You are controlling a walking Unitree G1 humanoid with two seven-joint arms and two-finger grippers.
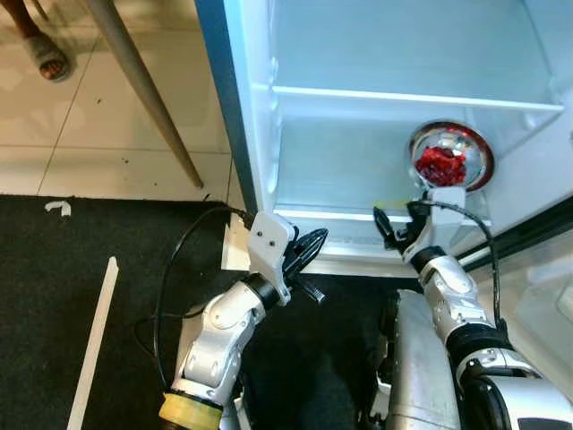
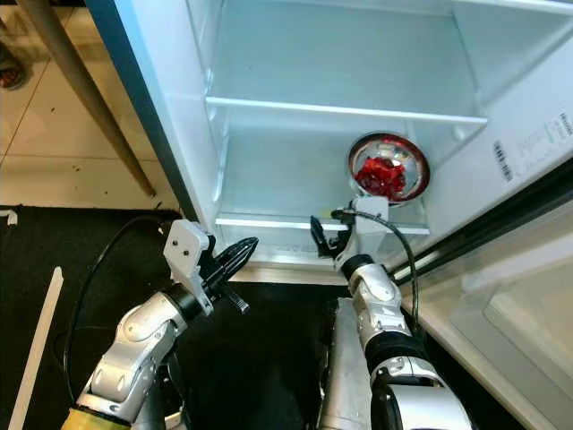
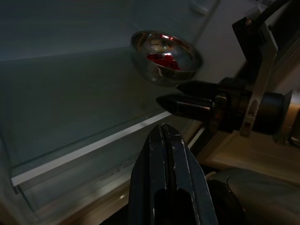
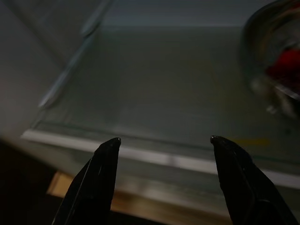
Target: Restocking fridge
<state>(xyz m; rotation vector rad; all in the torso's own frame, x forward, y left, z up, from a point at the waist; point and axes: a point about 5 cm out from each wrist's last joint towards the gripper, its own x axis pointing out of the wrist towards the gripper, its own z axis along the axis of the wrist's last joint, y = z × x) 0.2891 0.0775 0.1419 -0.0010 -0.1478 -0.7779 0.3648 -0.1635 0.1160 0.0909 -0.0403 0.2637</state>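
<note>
Hovering right gripper (image 4: 164, 140) spread wide, empty | left gripper (image 3: 165, 129) closed, empty

Silver bowl (image 1: 450, 155), red contents (image 1: 440, 165); white fridge (image 1: 376, 107); black mat (image 1: 54, 296); beige tiles (image 1: 107, 116).

Steel bowl (image 1: 452, 156) of red food, upright on open fridge (image 1: 358, 98) shelf

Left fingers (image 3: 164, 136) together, right fingers (image 4: 108, 150) apart.
</note>
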